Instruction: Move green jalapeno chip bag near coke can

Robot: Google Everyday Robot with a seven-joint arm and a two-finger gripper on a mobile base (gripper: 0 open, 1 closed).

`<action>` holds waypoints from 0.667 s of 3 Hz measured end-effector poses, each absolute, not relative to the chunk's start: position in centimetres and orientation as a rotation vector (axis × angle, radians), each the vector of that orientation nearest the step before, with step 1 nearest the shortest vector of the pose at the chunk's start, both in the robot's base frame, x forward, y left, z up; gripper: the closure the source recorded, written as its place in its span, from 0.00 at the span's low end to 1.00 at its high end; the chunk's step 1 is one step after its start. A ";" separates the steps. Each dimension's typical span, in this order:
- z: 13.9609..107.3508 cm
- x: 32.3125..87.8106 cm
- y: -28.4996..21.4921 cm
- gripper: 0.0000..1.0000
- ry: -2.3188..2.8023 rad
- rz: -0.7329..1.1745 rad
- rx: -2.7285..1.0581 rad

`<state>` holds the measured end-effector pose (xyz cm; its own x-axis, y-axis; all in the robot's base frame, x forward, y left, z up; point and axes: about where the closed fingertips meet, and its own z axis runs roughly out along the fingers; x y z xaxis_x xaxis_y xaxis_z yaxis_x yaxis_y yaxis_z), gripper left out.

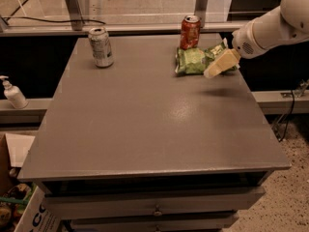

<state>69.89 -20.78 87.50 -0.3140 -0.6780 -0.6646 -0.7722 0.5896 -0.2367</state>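
The green jalapeno chip bag (192, 61) lies flat on the grey table (159, 120) at the back right. It rests just in front of the red coke can (190, 32), which stands upright, and it almost touches the can. My gripper (213, 70), cream coloured on a white arm, comes in from the right. It hangs over the bag's right end, its tip pointing down and to the left, slightly above the table top.
A silver-white can (101, 46) stands upright at the back left of the table. A soap dispenser (12, 94) sits on a ledge to the left. Drawers (154, 209) run under the table's front edge. A cardboard box (19, 211) sits at the lower left.
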 end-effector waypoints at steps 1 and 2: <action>89.4 67.0 -22.6 0.00 2.051 0.160 -1.136; 91.0 63.6 -25.5 0.00 2.045 0.167 -1.113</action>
